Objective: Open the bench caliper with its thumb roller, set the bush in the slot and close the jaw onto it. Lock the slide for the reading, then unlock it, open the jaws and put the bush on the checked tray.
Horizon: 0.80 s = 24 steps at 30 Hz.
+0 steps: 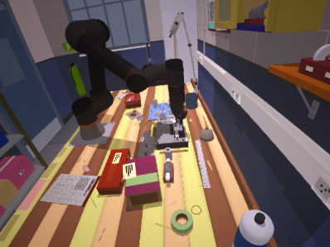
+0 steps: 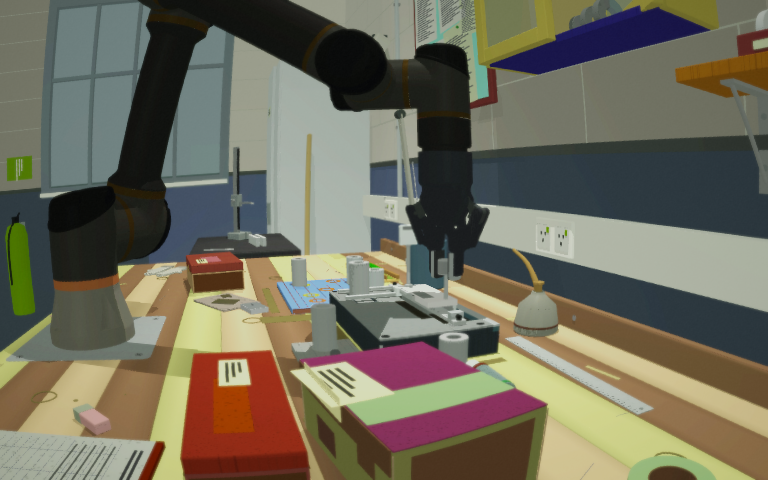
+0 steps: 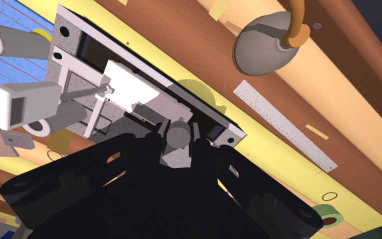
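Observation:
My gripper (image 2: 443,266) (image 3: 177,135) (image 1: 180,117) hangs above the bench caliper. Its two fingers are closed on the sides of the caliper's small grey thumb roller (image 3: 177,136) (image 2: 442,265), which stands upright. The bench caliper (image 2: 413,317) (image 1: 172,133) (image 3: 126,95) is a dark base with a pale slide and jaws on top. The roller stands on the caliper's slide. The blue tray (image 2: 310,294) (image 1: 161,111) lies behind the caliper, with several grey cylinders standing on and near it.
A magenta and green box (image 2: 422,407) and a red box (image 2: 240,413) sit in front of the caliper. A loose grey ring (image 2: 453,345) stands by the caliper's front edge. An oil can (image 2: 535,311) and a steel ruler (image 2: 577,373) lie to the right, near the bench's raised edge.

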Each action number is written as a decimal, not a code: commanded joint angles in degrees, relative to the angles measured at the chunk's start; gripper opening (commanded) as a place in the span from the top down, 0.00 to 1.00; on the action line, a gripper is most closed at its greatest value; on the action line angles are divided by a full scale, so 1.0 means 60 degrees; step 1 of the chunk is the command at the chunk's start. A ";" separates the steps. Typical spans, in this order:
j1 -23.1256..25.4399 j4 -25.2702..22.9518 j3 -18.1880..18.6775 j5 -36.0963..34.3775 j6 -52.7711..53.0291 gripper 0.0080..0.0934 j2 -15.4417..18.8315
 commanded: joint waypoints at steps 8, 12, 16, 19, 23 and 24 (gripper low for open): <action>-0.0052 -0.0016 -0.0024 0.0002 0.2948 1.00 0.0013; -0.0076 -0.0014 -0.0033 0.0002 0.4390 1.00 0.0020; -0.0099 -0.0012 -0.0042 0.0002 0.5757 1.00 0.0026; -0.0116 -0.0010 -0.0048 0.0002 0.6716 1.00 0.0031; -0.0135 -0.0009 -0.0055 0.0002 0.7888 1.00 0.0036; -0.0140 -0.0008 -0.0057 0.0002 0.8160 1.00 0.0038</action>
